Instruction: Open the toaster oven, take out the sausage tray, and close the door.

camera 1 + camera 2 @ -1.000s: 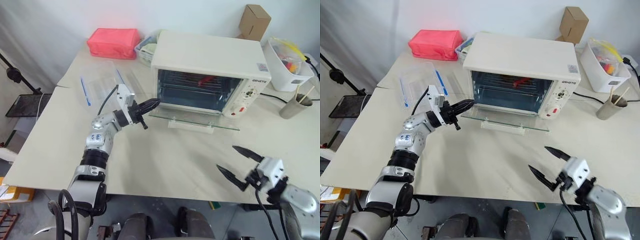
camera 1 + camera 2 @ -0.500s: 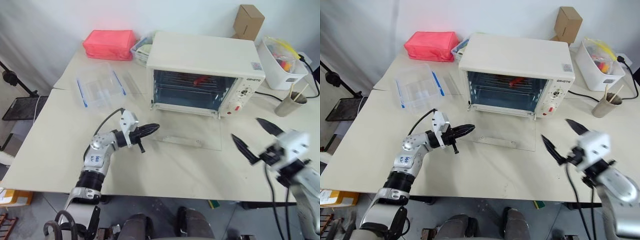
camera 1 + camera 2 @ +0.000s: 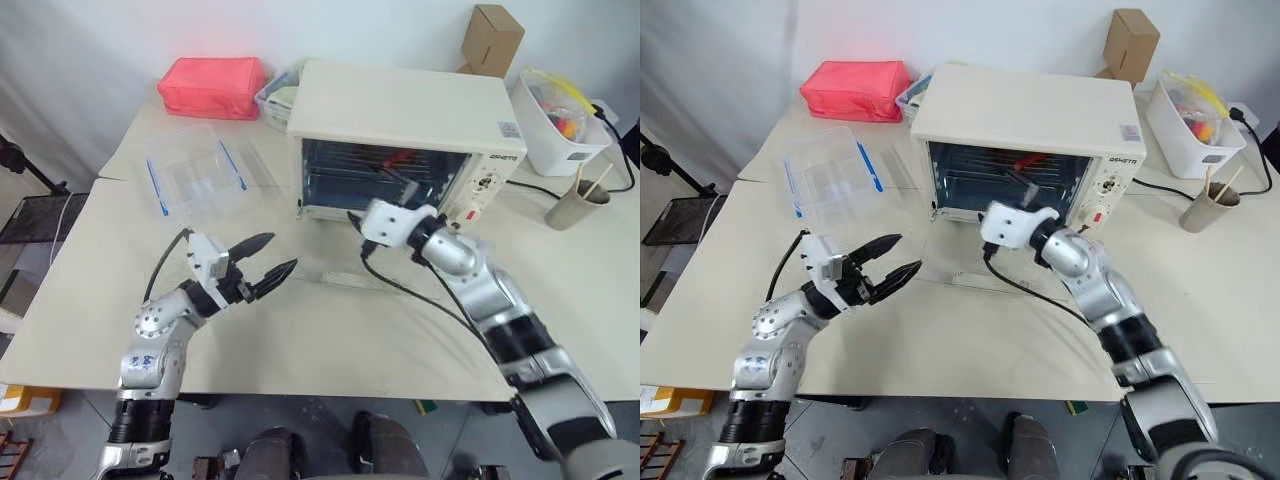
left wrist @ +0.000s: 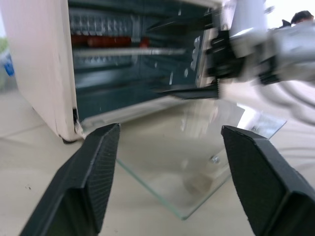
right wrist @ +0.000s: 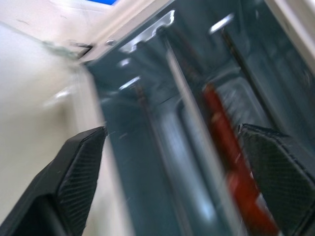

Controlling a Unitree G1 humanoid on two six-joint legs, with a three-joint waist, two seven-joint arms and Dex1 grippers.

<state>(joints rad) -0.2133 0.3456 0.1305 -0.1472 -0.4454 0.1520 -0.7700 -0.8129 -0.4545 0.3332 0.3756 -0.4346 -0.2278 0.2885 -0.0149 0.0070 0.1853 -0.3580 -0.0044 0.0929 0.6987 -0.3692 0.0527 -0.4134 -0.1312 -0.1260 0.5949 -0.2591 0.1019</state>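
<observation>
Toaster oven (image 3: 405, 120) sits toward the back of the cream table (image 3: 330, 340), its door (image 3: 345, 262) dropped fully open and lying flat on the tabletop in front of the cavity, glass panel face up, bar handle at the near edge. Inside the cavity, on the wire rack, the sausage tray (image 3: 395, 162) is in place; red sausages (image 4: 106, 40) show on it through the opening, seen also close up from the right wrist as a red streak among the rack bars. Right gripper (image 3: 1025, 182) is up at the oven mouth, its 2 black fingers spread wide and reaching into the opening, holding nothing; whether a fingertip touches the rack or tray cannot be told. Left gripper (image 3: 262, 262) hovers low over the table just left of the door's near left corner, its fingers parted with a clear gap, empty, pointing toward the oven; it is apart from the glass. From the left wrist, the 2 fingers (image 4: 93, 167) frame the open door and the oven's left wall, with the right gripper visible beyond at the cavity. Elsewhere on the table: clear blue-edged container (image 3: 195, 178) left of the oven, pink box (image 3: 213, 85) at the back left, cardboard box (image 3: 492, 38) behind the oven, white bin (image 3: 558, 125) and a paper cup (image 3: 572, 205) to the right.
</observation>
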